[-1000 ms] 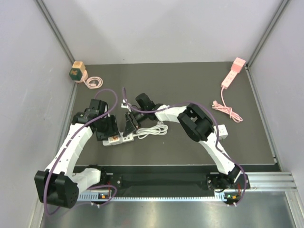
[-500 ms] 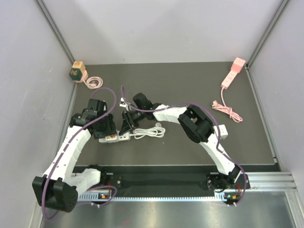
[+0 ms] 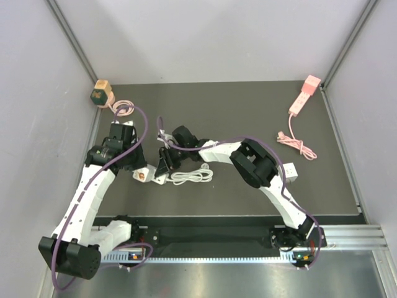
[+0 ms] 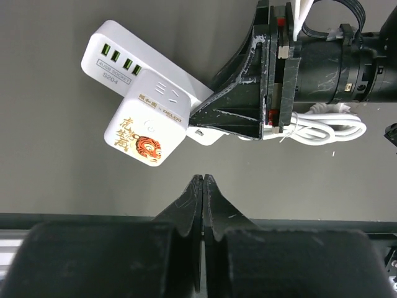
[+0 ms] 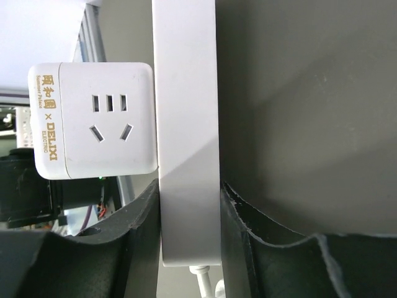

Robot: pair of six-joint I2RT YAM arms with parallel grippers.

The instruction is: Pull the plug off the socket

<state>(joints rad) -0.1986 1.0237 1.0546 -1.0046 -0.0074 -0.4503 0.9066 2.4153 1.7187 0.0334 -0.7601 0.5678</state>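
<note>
1. While the left end effector (image 4: 203, 180) hovers just beside the cube plug (image 4: 146, 127), its jaws are pinched fully together with nothing between them, so on that side we've got an empty, closed grip.
2. The right end effector (image 5: 189, 189) is clamped narrow on the white power strip (image 5: 186, 93), one finger on each long side. That's clear in the right wrist view.
3. The cube plug is white, with a tiger print on one face and socket holes on another. It sits flush against the strip's face, so it's not pulled off yet.
4. In the left wrist view we can see a row of green ports at the strip's free end, next to the cube.
5. From the top view, strip and cube lie on the dark counter (image 3: 236, 118), left of centre, between the two end effectors.
6. A coiled white cord (image 3: 189, 176) lies just right of the strip, under the right arm.
7. Well apart at the back right there's a pink power strip (image 3: 304, 94).
</note>
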